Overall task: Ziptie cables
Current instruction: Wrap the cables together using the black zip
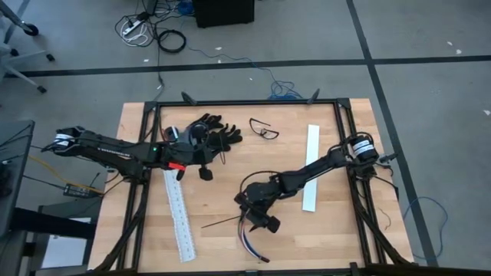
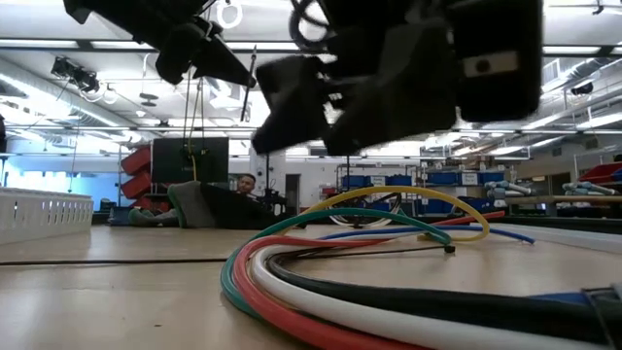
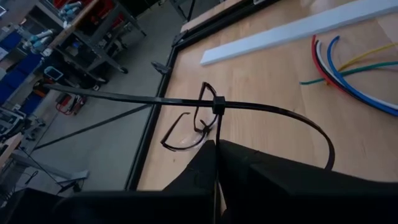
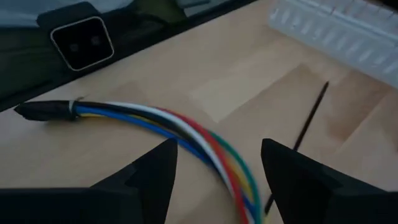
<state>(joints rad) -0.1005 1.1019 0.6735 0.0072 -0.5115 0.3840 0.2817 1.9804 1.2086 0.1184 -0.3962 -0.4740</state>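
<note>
A: Cables (image 1: 251, 239)?
B: Front edge of the table (image 1: 322, 234), fanned out under the right gripper (image 1: 255, 218), jaws apart, nothing held.
A: Left gripper (image 1: 205, 162)?
B: Farther back, pinched shut on a looped black zip tie (image 3: 249, 109), beside the black gloves (image 1: 213, 128) and glasses (image 1: 264, 130).

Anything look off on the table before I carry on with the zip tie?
One thing: a pair of safety glasses lies loose on the table near the far edge, unrelated to the job. Otherwise the left gripper is shut on a looped zip tie, and the right gripper hangs open over the cables.
</note>
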